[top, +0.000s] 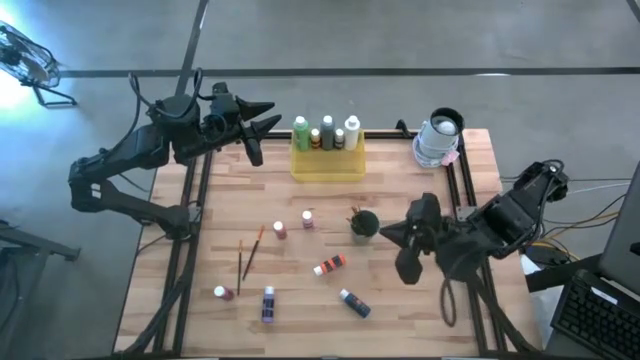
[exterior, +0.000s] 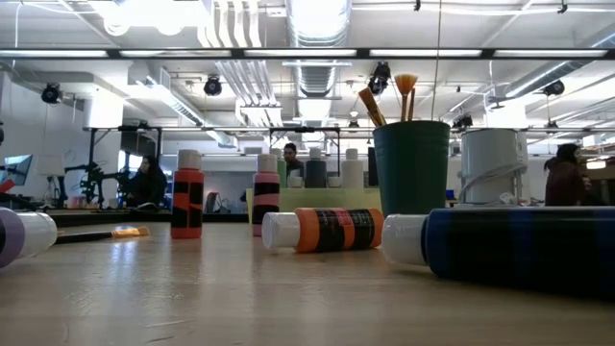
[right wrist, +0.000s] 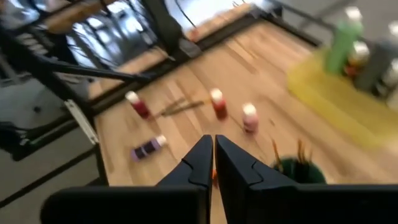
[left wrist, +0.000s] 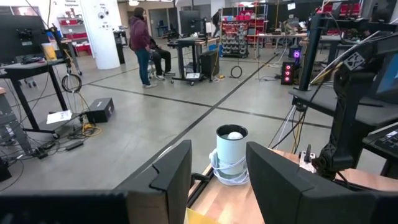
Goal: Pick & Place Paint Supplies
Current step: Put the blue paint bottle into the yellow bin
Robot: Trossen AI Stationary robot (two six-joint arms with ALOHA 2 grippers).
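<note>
Small paint bottles are scattered on the wooden table: a red one point(top: 280, 230) and a pink one point(top: 308, 218) stand upright, while an orange one point(top: 329, 265), a blue one point(top: 354, 302) and a purple one point(top: 268, 305) lie on their sides. Two thin brushes point(top: 250, 252) lie flat at the left. More bottles stand in the yellow tray point(top: 328, 165). My right gripper point(top: 385, 236) is shut and empty, raised just right of the dark green cup point(top: 364, 223) point(right wrist: 298, 171), which holds brushes point(exterior: 384, 101). My left gripper point(top: 265, 125) hangs open and empty left of the tray.
A white canister point(top: 440, 138) stands at the table's far right corner. A red bottle with a white cap point(top: 223, 293) lies near the front left. People sit and stand in the room beyond the table.
</note>
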